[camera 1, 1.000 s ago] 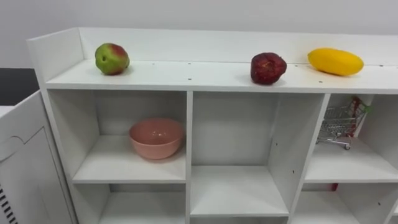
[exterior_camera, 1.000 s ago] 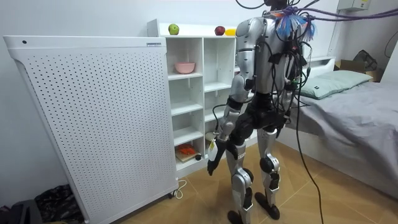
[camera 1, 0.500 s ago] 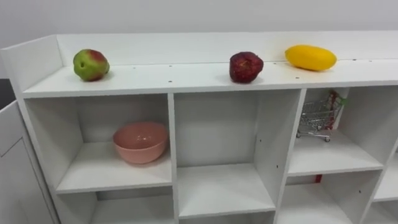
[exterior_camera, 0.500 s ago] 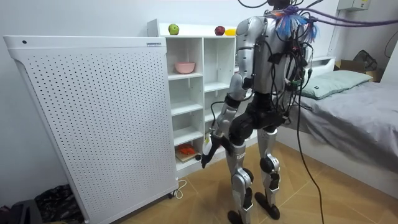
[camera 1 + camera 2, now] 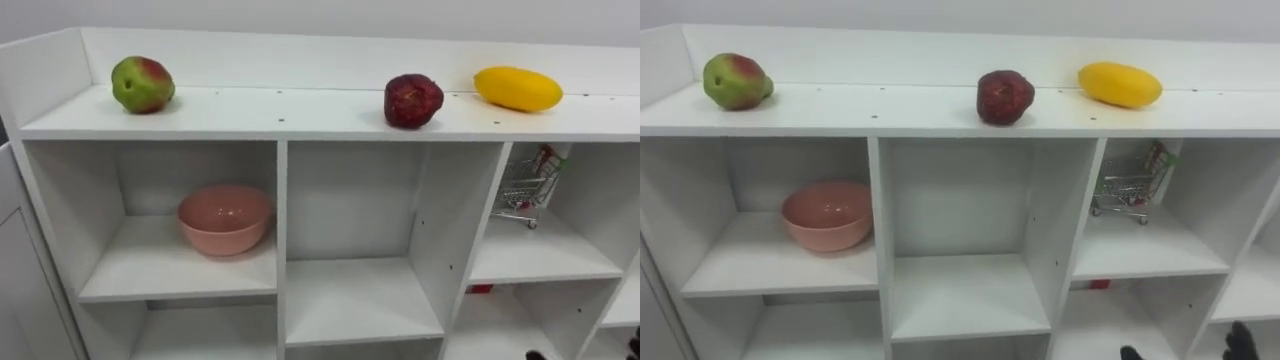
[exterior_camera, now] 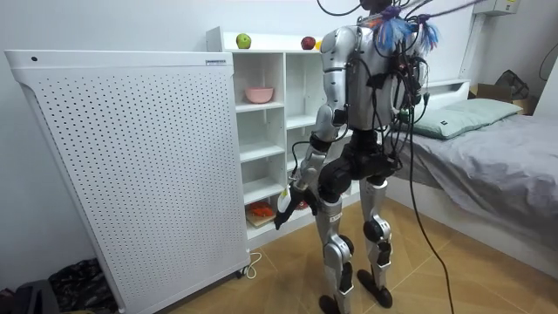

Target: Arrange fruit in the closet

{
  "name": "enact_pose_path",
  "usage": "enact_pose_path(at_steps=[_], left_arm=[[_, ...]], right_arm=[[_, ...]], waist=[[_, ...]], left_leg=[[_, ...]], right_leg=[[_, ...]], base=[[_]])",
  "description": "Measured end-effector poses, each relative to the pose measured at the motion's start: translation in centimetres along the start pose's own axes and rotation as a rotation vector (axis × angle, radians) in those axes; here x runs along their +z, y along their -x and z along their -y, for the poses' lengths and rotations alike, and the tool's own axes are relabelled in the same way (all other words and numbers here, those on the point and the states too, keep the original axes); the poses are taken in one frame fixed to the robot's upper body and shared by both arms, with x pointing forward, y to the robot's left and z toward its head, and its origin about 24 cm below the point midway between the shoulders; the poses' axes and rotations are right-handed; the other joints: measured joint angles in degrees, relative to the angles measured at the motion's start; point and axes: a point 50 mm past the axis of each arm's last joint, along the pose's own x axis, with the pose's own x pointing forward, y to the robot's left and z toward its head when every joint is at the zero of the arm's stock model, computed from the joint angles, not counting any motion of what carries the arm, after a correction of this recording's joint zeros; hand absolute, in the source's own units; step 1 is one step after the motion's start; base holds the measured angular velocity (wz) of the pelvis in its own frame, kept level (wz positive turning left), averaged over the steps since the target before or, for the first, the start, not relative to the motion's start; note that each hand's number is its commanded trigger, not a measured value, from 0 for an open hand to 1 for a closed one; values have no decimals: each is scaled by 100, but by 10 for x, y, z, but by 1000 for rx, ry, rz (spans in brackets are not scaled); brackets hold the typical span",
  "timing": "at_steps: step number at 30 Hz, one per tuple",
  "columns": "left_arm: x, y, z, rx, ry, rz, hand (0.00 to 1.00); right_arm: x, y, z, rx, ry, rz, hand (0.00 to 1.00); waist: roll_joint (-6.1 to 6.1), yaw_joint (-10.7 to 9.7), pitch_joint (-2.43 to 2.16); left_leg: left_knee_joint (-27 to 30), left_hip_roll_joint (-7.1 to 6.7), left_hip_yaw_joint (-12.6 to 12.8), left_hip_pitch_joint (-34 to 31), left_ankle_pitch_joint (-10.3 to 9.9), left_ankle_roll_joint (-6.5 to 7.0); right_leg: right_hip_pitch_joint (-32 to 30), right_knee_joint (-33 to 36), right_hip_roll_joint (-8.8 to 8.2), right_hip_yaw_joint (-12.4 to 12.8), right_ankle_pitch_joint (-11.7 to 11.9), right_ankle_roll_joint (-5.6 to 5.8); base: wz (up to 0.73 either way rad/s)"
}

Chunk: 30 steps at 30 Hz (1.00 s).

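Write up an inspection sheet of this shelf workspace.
Surface: white shelf unit, fruit on its top board.
Job's things: green-red apple, dark red fruit and yellow fruit, spaced apart on top.
Clutter: pink bowl in the upper left compartment; toy shopping cart in the upper right.
Hands: left hand low before the shelves; right hand at the eye view's lower right edge.
Cables: black ones hanging about the robot, one down to the floor.
Surroundings: perforated white panel on the room view's left; bed on its right.
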Motion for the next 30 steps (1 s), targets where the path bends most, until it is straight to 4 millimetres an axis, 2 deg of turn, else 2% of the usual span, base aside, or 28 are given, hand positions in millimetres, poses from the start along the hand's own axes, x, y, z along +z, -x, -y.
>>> enact_pose_path(at_steps=[5,9,14,16,20,21,25,30], left_arm=[[0,0,2,-14,0,2,0],[-2,1,2,-18,-1,-3,0],[-7,2,6,-58,-4,-18,0],[-6,2,5,-57,-5,-15,0],[-1,1,3,-50,-4,1,0],[2,0,2,-48,-10,8,0],[6,-1,-1,-42,-18,24,0],[11,-2,-2,-39,-27,39,0]], right_arm=[[45,-7,-20,52,-38,198,0],[68,-7,-26,82,-61,294,0],[94,-8,-36,128,-64,402,0],[105,-11,-43,137,-91,436,0],[111,-12,-47,139,-108,455,0],[116,-13,-50,144,-120,471,0],[139,-15,-60,183,-156,555,0],[155,-14,-65,224,-147,623,0]], waist=[[114,37,9],[140,92,13],[109,142,15],[50,147,7],[-63,256,-20],[-79,258,-15],[-77,287,5],[-80,302,3]], left_leg=[[7,13,13,-66,0,0],[30,26,-18,-96,1,2],[47,14,-44,-106,11,15],[40,14,-55,-106,13,15],[37,12,-117,-146,13,15],[55,7,-139,-174,13,15],[71,5,-177,-180,14,15],[104,3,-281,-255,16,16]], right_leg=[[-115,25,7,-26,6,-7],[-93,103,9,-85,12,-14],[-80,113,-5,-123,12,-14],[-77,101,-1,-122,12,-14],[-99,96,-2,-159,11,-14],[-114,102,-13,-214,12,-14],[-115,94,-18,-276,12,-14],[-122,95,-25,-347,12,-14]], base=[[0],[4],[2],[0],[5],[9],[5],[10]])
